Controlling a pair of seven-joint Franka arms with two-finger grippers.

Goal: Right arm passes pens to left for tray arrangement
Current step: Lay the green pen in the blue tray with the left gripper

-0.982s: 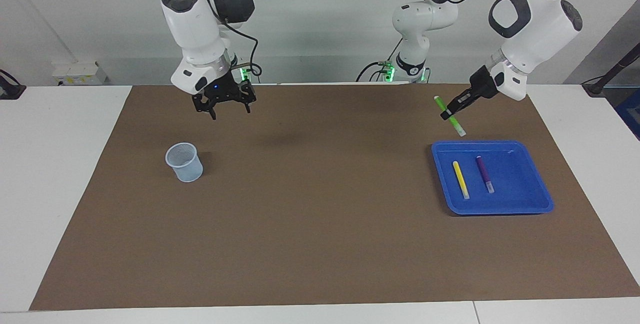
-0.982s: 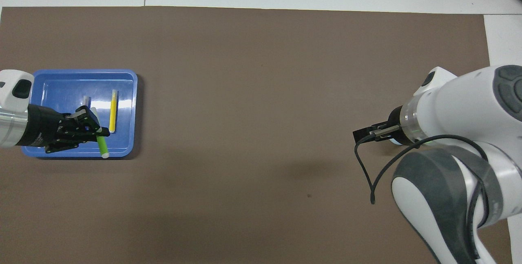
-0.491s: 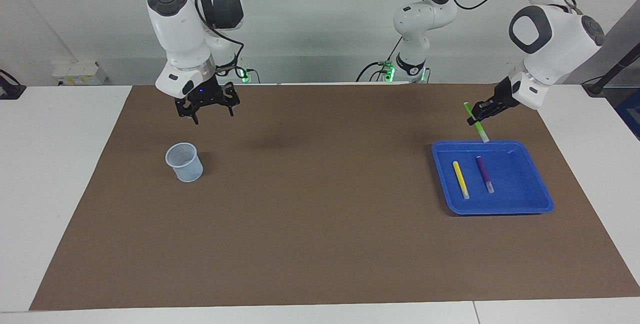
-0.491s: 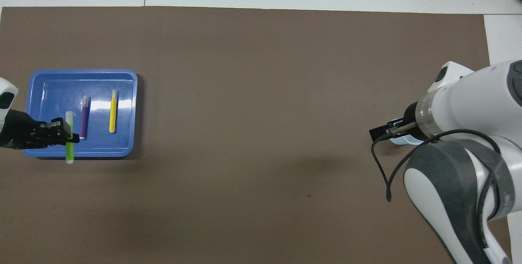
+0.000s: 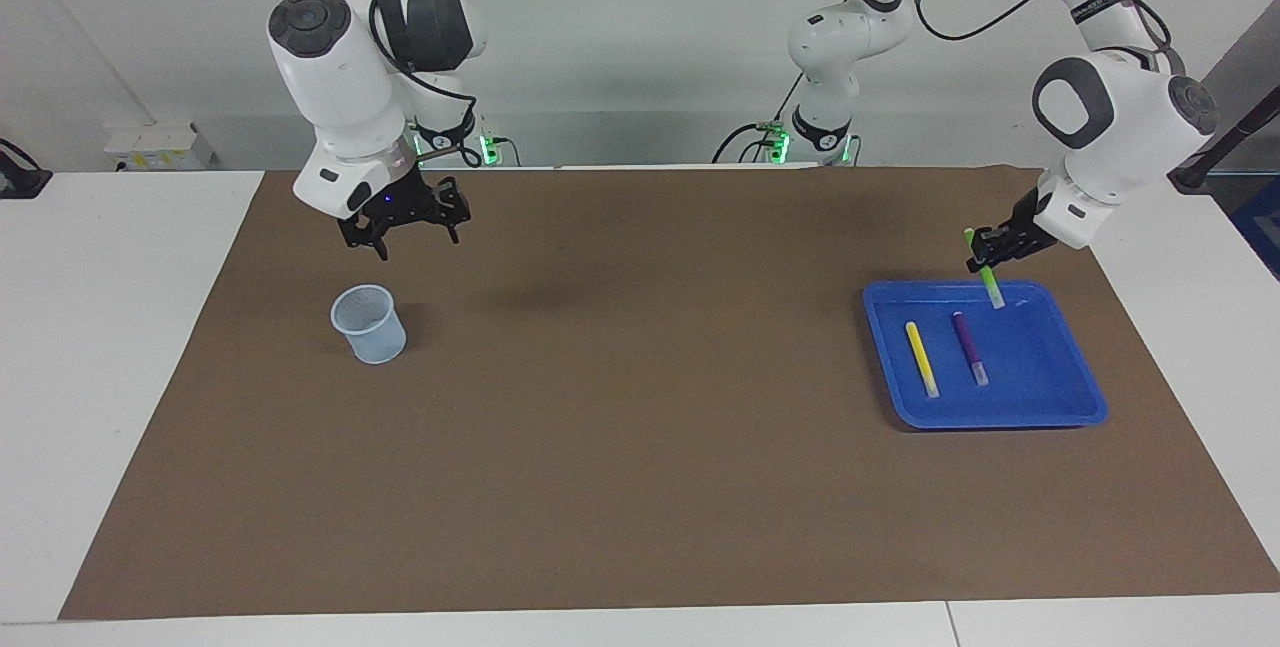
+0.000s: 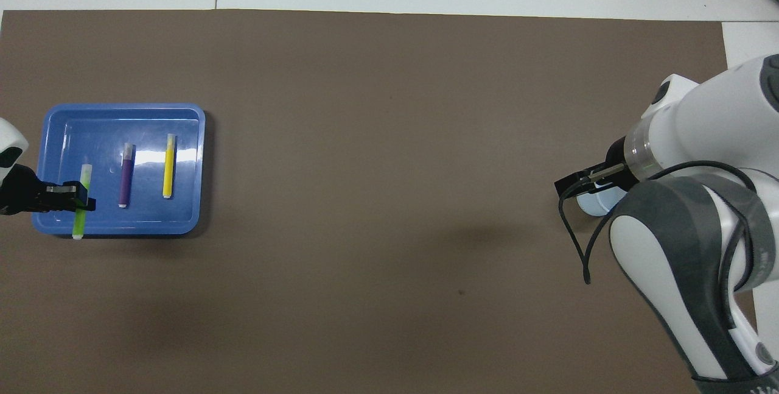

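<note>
The blue tray (image 5: pixel 1000 420) (image 6: pixel 122 108) lies toward the left arm's end of the brown mat. In it a yellow pen (image 5: pixel 921 358) (image 6: pixel 168 165) and a purple pen (image 5: pixel 968 347) (image 6: pixel 125 176) lie side by side. My left gripper (image 5: pixel 985 252) (image 6: pixel 76 198) is shut on the green pen (image 5: pixel 992 285) (image 6: pixel 84 176). It holds that pen tilted, whitish cap down, over the tray's edge nearest the robots, beside the purple pen. My right gripper (image 5: pixel 412 237) hangs open and empty above the mesh cup.
A small pale blue mesh cup (image 5: pixel 369 324) (image 6: pixel 591 203) stands on the mat toward the right arm's end, largely covered by the right arm in the overhead view. The brown mat (image 5: pixel 640 427) spans the white table.
The left gripper has carried the green pen sideways toward the left arm's end of the table and lower, to the tray's near edge. The right arm has drifted toward its own end.
</note>
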